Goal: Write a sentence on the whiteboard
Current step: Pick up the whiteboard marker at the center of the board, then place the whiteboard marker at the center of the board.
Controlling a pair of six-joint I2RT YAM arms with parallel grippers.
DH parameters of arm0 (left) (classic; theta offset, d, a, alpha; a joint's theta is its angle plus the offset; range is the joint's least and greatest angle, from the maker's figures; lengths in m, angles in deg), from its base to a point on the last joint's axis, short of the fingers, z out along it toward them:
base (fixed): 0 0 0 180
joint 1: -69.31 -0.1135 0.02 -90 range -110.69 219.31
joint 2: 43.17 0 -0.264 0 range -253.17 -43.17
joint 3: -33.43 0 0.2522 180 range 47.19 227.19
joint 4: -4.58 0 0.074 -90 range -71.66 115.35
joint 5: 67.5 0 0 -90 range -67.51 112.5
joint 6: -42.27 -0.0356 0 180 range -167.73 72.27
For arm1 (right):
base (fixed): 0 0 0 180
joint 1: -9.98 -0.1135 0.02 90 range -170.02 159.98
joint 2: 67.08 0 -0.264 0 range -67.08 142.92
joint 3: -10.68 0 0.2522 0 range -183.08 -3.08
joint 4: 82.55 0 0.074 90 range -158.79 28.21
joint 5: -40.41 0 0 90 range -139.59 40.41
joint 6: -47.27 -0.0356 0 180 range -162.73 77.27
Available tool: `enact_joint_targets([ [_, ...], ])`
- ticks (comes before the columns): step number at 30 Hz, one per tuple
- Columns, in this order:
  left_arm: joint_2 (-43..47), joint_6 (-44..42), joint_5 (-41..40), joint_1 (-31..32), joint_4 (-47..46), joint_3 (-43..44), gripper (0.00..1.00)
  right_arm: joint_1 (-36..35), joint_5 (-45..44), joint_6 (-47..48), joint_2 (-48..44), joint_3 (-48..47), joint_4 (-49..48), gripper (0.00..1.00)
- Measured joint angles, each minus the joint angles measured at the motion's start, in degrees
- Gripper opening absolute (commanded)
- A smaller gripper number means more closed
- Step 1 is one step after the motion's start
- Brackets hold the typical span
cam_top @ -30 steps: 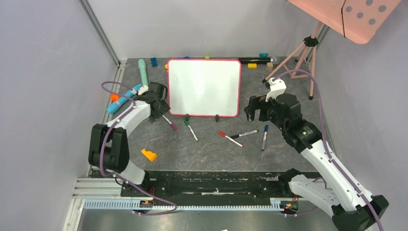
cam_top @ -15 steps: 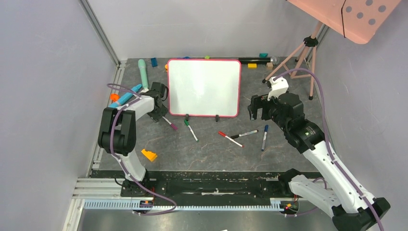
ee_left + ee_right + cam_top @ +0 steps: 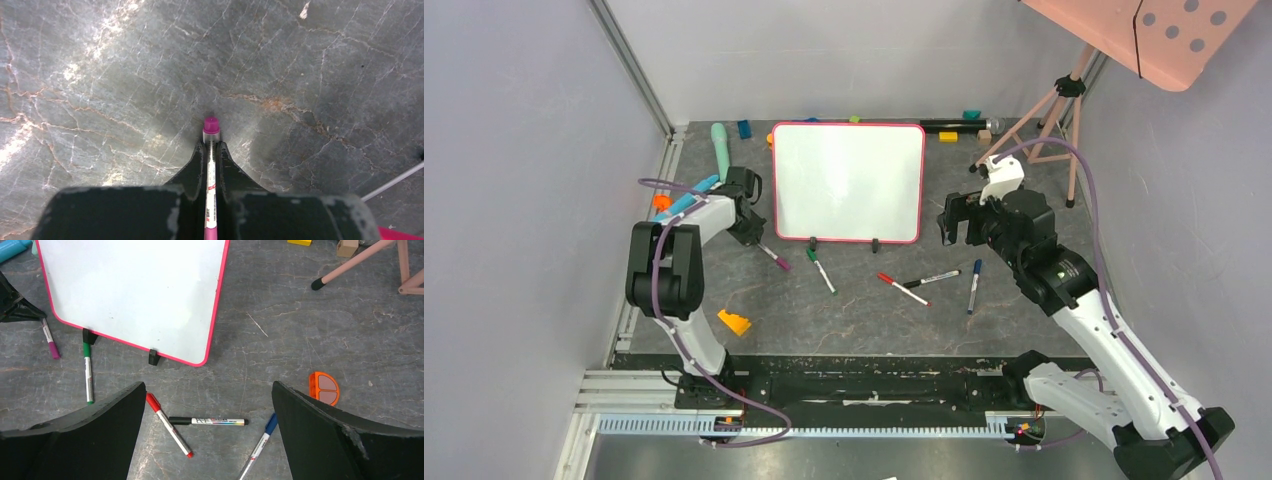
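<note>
The whiteboard (image 3: 848, 180) with its pink-red frame lies flat at the table's back centre, also seen in the right wrist view (image 3: 130, 290). Its face is plain white, and the sentence is not in view. My left gripper (image 3: 749, 232) is down at the board's lower left corner, shut on a purple marker (image 3: 211, 125) that lies on the table. The marker's tail end sticks out past the fingertips (image 3: 197, 160), and its cap end (image 3: 776, 258) trails toward me. My right gripper (image 3: 956, 225) hovers open to the right of the board, with nothing between its fingers (image 3: 120, 410).
Loose on the table in front of the board are a green marker (image 3: 821, 270), a red marker (image 3: 904, 289), a black marker (image 3: 937, 278) and a blue marker (image 3: 974, 285). An orange wedge (image 3: 734, 322) lies front left. A pink tripod (image 3: 1054, 120) stands back right.
My left gripper has closed from open onto the purple marker while the left arm came down toward the table. The right arm has barely moved.
</note>
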Motion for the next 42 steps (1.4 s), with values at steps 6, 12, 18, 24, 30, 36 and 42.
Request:
enact_joint_targets([
  [6, 5.0, -0.2, 1.4, 0.0, 4.0, -1.4, 0.02, 0.0, 2.9, -1.2, -0.2, 0.1, -0.3, 0.98],
  [12, 21.2, -2.4, 7.4, 0.0, 4.2, -1.7, 0.02, 0.0, 10.7, -3.2, 3.3, 0.0, -1.3, 0.98],
  [18, 31.4, -6.6, 22.1, 7.1, -12.4, -4.0, 0.02, 0.0, 18.9, -5.1, 10.0, -3.5, -0.4, 0.98],
  [24, 31.1, -10.6, 33.5, 20.9, -26.1, -5.3, 0.02, 0.0, 28.5, -5.9, 12.9, -9.0, -0.4, 0.95],
  [30, 31.9, -15.0, 43.5, 28.5, -41.6, -7.9, 0.02, 0.0, 41.3, -5.0, 17.0, -15.0, 2.2, 0.92],
  [36, 34.0, -18.4, 46.2, 30.9, -48.6, -8.3, 0.02, 0.0, 46.6, -6.0, 15.1, -12.4, 1.2, 0.84],
  [42, 34.1, -18.8, 45.9, 33.5, -51.7, -8.3, 0.02, 0.0, 49.9, -8.6, 13.9, -9.7, -1.7, 0.66],
])
